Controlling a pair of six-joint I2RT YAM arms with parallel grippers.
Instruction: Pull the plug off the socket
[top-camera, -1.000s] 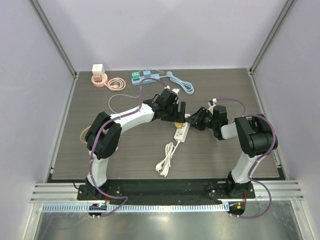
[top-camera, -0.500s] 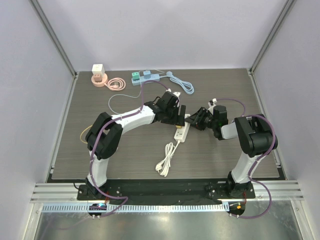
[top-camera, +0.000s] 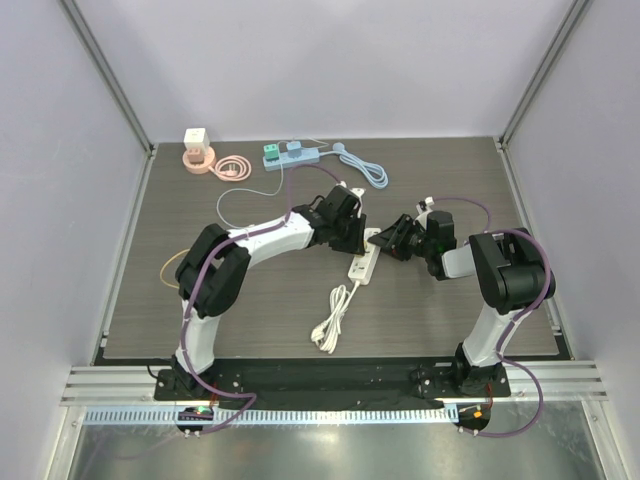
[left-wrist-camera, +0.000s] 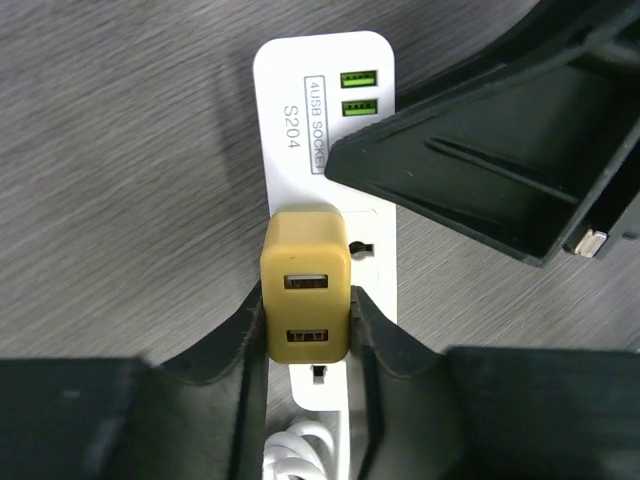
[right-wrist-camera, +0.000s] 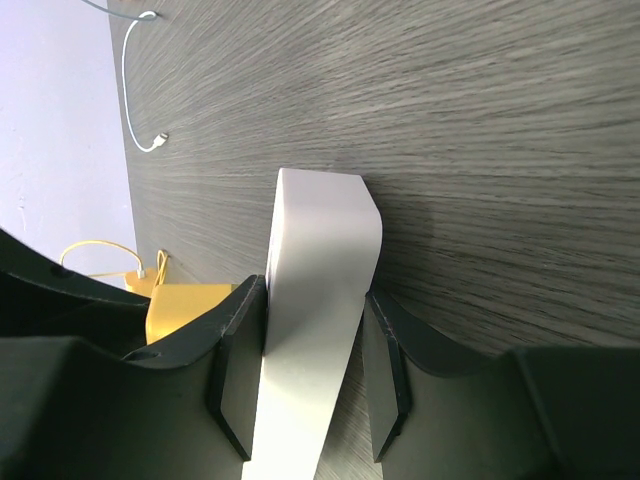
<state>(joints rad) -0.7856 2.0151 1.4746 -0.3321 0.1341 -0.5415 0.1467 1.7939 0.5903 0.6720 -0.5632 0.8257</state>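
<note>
The left wrist view shows a yellow plug (left-wrist-camera: 305, 285) with two USB slots seated in the white socket strip (left-wrist-camera: 290, 180). My left gripper (left-wrist-camera: 306, 310) is shut on the plug, one pad pressed against each side. My right gripper (right-wrist-camera: 312, 300) is shut on the far end of the strip (right-wrist-camera: 320, 290), with the plug (right-wrist-camera: 185, 305) just visible behind its left finger. From above, both grippers meet over the strip (top-camera: 363, 262) at mid table, left gripper (top-camera: 352, 238) and right gripper (top-camera: 385, 240). There the left gripper hides the plug.
The strip's white cord (top-camera: 330, 320) lies coiled towards the near edge. At the back are a blue power strip (top-camera: 290, 153), a blue cable (top-camera: 365, 168), a pink coiled cable (top-camera: 232, 167) and a white cube charger (top-camera: 196, 150). A yellow cable (top-camera: 170, 265) lies left.
My left gripper has come down over the strip and closed from open onto the yellow plug. The right gripper has kept its hold on the strip.
</note>
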